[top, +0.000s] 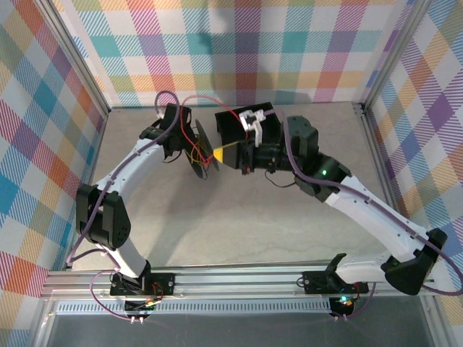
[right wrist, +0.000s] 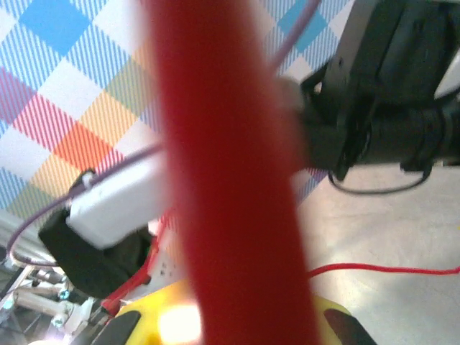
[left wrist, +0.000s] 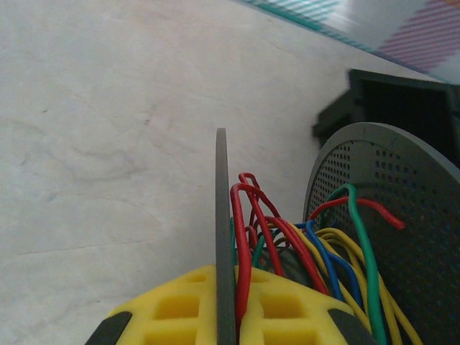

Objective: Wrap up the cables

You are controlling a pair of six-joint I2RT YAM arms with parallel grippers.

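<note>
My left gripper (left wrist: pixel 233 291) has its yellow fingers shut on the thin edge of one flange of the black spool (left wrist: pixel 221 208), with a red cable pinched beside it. Between that flange and the perforated far flange (left wrist: pixel 402 223) lie loose turns of the cables (left wrist: pixel 323 244): red, yellow, blue and green. From above, the spool (top: pixel 200 153) stands on edge between both arms, the left gripper (top: pixel 187 144) on its left. My right gripper (top: pixel 221 153) is shut on a red cable (right wrist: pixel 230 180) that rises, blurred, close to its camera from the right gripper (right wrist: pixel 237 320). A red strand (top: pixel 217 105) arcs over the spool.
A black box (top: pixel 235 126) stands just behind the right gripper, near the back wall; it also appears beyond the spool (left wrist: pixel 402 108). Plaid walls close in the table at the back and both sides. An aluminium rail (top: pixel 239 282) runs along the near edge.
</note>
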